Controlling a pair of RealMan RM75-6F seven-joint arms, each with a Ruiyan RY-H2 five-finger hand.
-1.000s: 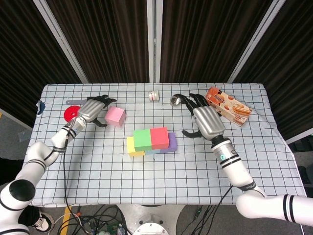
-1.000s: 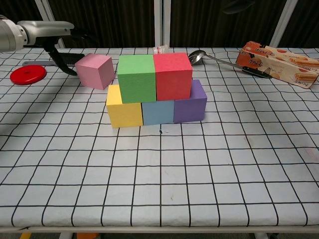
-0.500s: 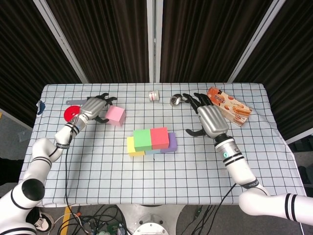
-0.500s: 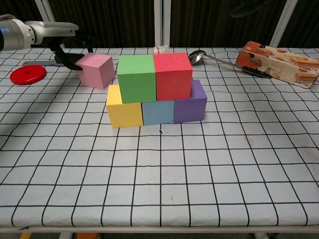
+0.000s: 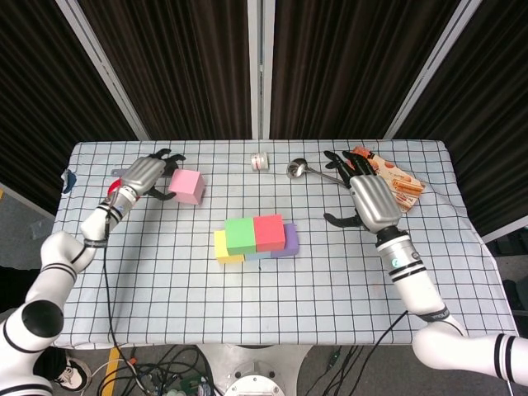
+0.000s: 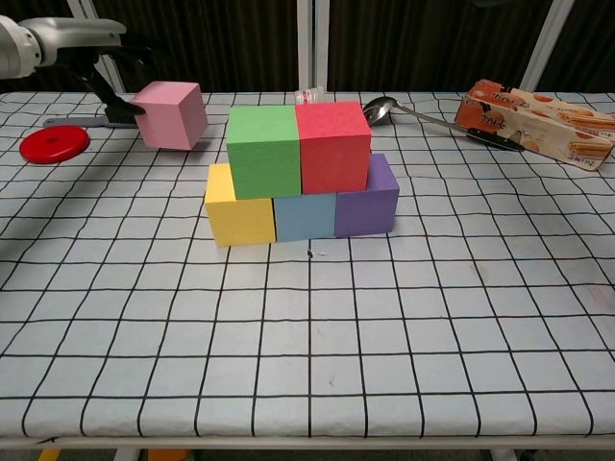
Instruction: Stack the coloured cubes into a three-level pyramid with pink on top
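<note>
The pink cube (image 5: 187, 186) (image 6: 171, 114) is gripped from its left side by my left hand (image 5: 142, 175) (image 6: 100, 63) and hangs tilted just above the table's back left. At mid-table stands a two-level stack: yellow (image 6: 237, 206), blue (image 6: 304, 216) and purple (image 6: 370, 197) cubes below, green (image 6: 264, 149) (image 5: 240, 234) and red (image 6: 332, 144) (image 5: 269, 231) cubes on top. My right hand (image 5: 370, 198) hovers open to the right of the stack, apart from it; the chest view does not show it.
A red disc (image 6: 55, 143) lies at the far left beside my left hand. A spoon (image 6: 404, 112), a cracker box (image 6: 543, 120) and a small roll (image 5: 261, 161) sit along the back edge of the checked table (image 6: 307, 336).
My left hand closed on the pink cube and raised it, carrying it slightly left and back. My right hand drew away to the right of the stack.
</note>
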